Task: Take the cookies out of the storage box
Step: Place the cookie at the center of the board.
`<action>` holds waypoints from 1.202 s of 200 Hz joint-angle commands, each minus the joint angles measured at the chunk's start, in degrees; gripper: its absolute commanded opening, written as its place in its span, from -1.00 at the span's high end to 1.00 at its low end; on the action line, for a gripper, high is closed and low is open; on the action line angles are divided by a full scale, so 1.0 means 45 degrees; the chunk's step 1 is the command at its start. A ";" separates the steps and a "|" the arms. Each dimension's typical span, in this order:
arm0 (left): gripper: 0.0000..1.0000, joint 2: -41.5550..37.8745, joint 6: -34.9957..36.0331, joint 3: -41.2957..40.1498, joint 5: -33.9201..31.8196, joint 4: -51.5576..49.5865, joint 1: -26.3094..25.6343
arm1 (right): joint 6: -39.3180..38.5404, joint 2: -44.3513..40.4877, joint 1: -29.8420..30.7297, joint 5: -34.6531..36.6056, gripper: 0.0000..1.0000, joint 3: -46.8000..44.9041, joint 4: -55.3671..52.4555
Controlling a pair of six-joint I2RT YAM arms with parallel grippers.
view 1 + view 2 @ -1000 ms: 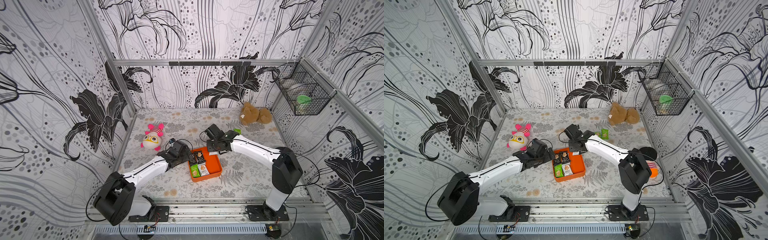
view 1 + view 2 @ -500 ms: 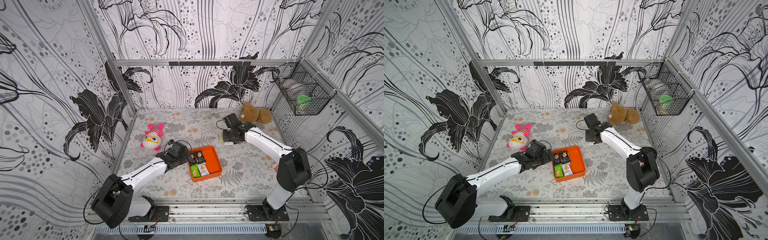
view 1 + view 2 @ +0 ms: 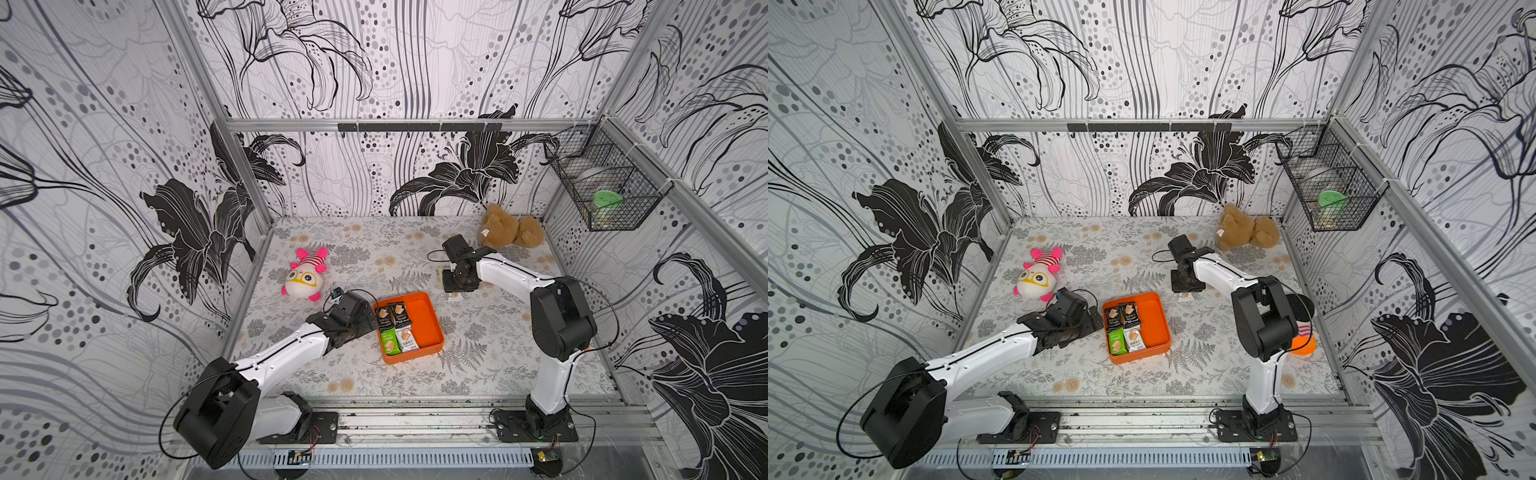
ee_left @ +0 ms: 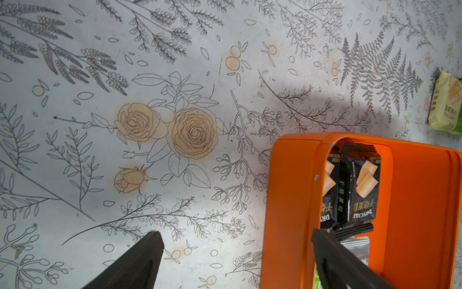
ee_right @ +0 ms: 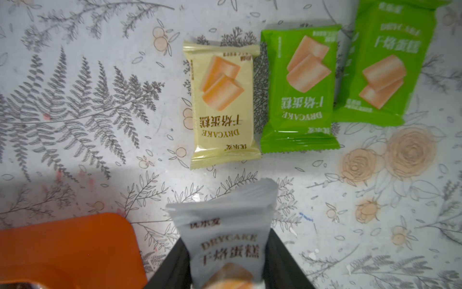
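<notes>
The orange storage box [image 3: 429, 322] [image 3: 1156, 322] lies mid-mat with two black, one green [image 3: 389, 341] and one white of the cookies inside. My left gripper [image 3: 370, 322] [image 4: 237, 241] is open. It straddles the box's left wall, one finger inside beside the black packets [image 4: 363, 185]. Beyond the box's far right corner my right gripper [image 3: 457, 289] [image 5: 226, 240] is shut on a white cookie packet [image 5: 225, 207], low over the mat. A pale yellow packet [image 5: 222, 105] and two green packets [image 5: 300, 92] lie on the mat just ahead of it.
A pink-and-white plush toy [image 3: 305, 276] lies at the left of the mat. A brown teddy [image 3: 509, 230] sits in the back right corner. A black wire basket [image 3: 602, 187] hangs on the right wall. A black, striped and orange plush toy shows behind the right arm.
My right gripper has carried the white packet from the box's far edge out to the right and down toward the loose packets. The left arm has barely moved.
</notes>
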 commanded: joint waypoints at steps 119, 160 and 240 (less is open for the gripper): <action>-0.95 -0.0328 -0.0195 -0.0240 -0.0179 0.0410 0.0028 | -0.0447 0.1457 -0.0001 -0.0142 -0.15 0.0542 -0.0513; -0.95 -0.0299 -0.0119 -0.0130 -0.0180 0.0543 0.0083 | -0.0436 0.0831 -0.0003 0.0134 -0.33 0.0926 -0.1083; -0.95 -0.0205 -0.0075 -0.0386 0.1241 0.1807 0.1411 | 0.0618 -0.2233 0.0900 -0.1636 -0.34 0.0109 -0.0763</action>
